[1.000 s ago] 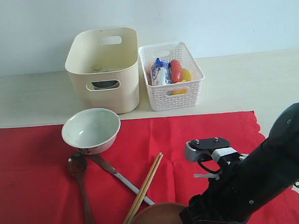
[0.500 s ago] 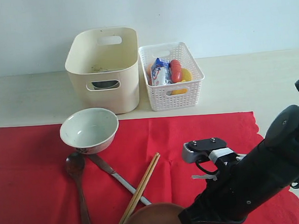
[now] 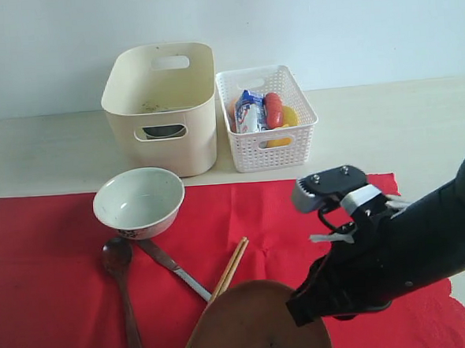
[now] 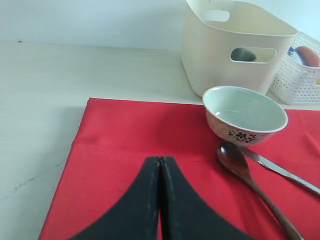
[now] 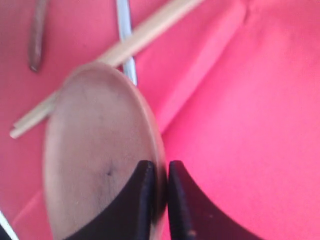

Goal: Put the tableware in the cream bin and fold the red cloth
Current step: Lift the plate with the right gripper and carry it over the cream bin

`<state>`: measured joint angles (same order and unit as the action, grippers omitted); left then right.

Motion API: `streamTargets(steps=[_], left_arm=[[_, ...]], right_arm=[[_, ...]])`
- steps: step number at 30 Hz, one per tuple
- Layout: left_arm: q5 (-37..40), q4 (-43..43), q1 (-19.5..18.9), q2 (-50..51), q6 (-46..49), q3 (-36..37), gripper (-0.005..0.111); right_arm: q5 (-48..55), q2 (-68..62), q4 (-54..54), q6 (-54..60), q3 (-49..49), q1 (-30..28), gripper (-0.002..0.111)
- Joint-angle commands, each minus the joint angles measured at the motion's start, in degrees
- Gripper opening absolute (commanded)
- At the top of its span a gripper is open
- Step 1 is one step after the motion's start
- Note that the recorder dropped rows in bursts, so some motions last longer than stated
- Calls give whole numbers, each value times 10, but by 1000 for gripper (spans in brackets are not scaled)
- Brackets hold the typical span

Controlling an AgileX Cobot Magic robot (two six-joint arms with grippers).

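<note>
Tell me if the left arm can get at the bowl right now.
Probably yes. The left claw is shut and empty over bare cloth, and nothing stands between it and the bowl; the spoon lies beside that path. It must open first.

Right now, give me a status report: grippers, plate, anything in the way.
Left gripper shut, empty, over red cloth. Right gripper shut on brown plate rim, plate tilted up. White bowl sits in front of cream bin.
</note>
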<state>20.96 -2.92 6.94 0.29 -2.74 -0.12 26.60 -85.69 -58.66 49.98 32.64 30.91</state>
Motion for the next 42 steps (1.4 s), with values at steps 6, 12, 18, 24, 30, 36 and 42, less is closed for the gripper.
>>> streamTargets(steps=[6,12,18,24,30,36,42], left_arm=[[-5,-1,-2,-3,-4,1,0],[-5,-1,-2,-3,-4,1,0],[-5,-1,-2,-3,-4,1,0],[-5,-1,-2,-3,-4,1,0],[-5,-1,-2,-3,-4,1,0],[-5,-1,-2,-3,-4,1,0],[-5,-1,-2,-3,-4,1,0]], right_arm=[[18,127,40,-41,17,-2,0],[30,134,94,-98,94,-2,0],[30,97,148,-154,201,-2,0],[31,16,161,-173,329,-2,0],[31,-99,161,-194,461,-16,0],[30,-218,161,-236,600,-59,0],[31,-323,156,-268,730,-93,0]])
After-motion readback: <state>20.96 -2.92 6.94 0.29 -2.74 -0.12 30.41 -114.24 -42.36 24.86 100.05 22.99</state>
